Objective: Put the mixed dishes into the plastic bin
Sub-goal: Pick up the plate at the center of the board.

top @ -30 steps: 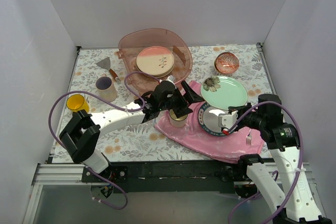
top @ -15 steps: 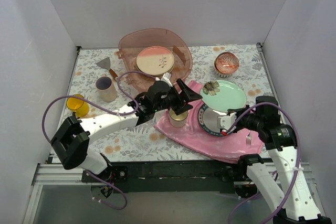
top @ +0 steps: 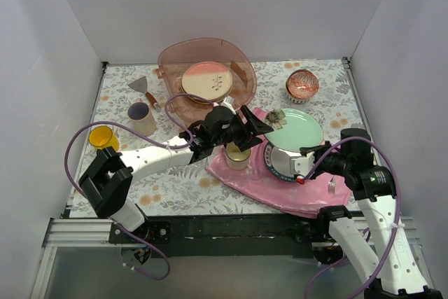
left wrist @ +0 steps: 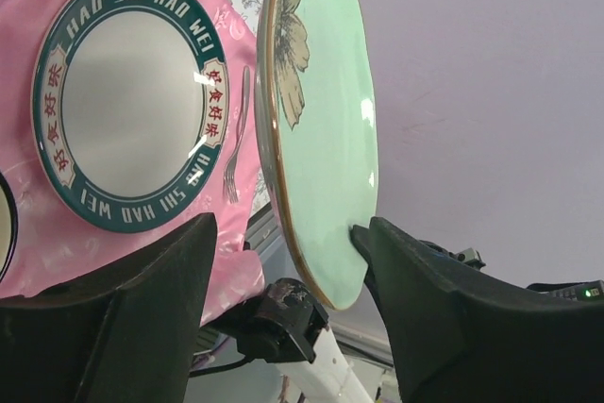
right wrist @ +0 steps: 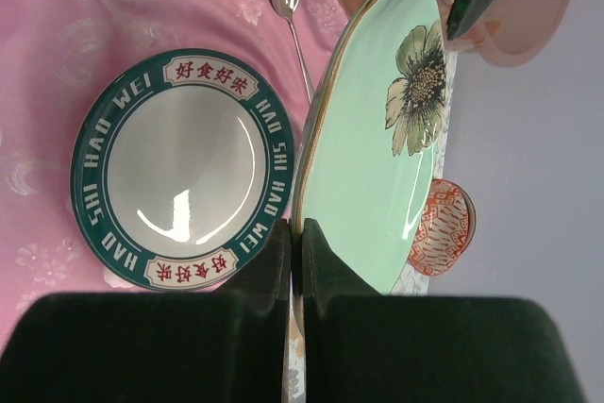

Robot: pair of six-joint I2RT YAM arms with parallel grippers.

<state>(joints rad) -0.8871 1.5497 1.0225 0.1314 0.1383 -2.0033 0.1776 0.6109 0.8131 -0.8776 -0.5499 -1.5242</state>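
Note:
The mint-green plate (top: 302, 129) with a flower print is tilted up off the pink cloth (top: 245, 176). My right gripper (top: 302, 156) is shut on its near rim (right wrist: 297, 233). My left gripper (top: 257, 125) is open and straddles the plate's left rim (left wrist: 283, 233); one finger (left wrist: 377, 243) touches the plate's green face (left wrist: 326, 129), the other stands apart. The plastic bin (top: 238, 54) at the back holds a peach and cream plate (top: 206, 80). A red-patterned bowl (top: 302, 84), a pale mug with purple inside (top: 141, 117) and a yellow mug (top: 103, 136) stand on the table.
A dark-blue-rimmed plate with lettering (top: 278, 164) lies on the pink cloth under the tilted plate. A cream cup (top: 238, 156) stands beside it and a fork (top: 331, 185) lies near the right arm. A scraper (top: 140, 85) lies left of the bin.
My left gripper stayed at the mint-green plate's left rim and its jaws narrowed. The right gripper lowered the raised plate a little and shifted it slightly left.

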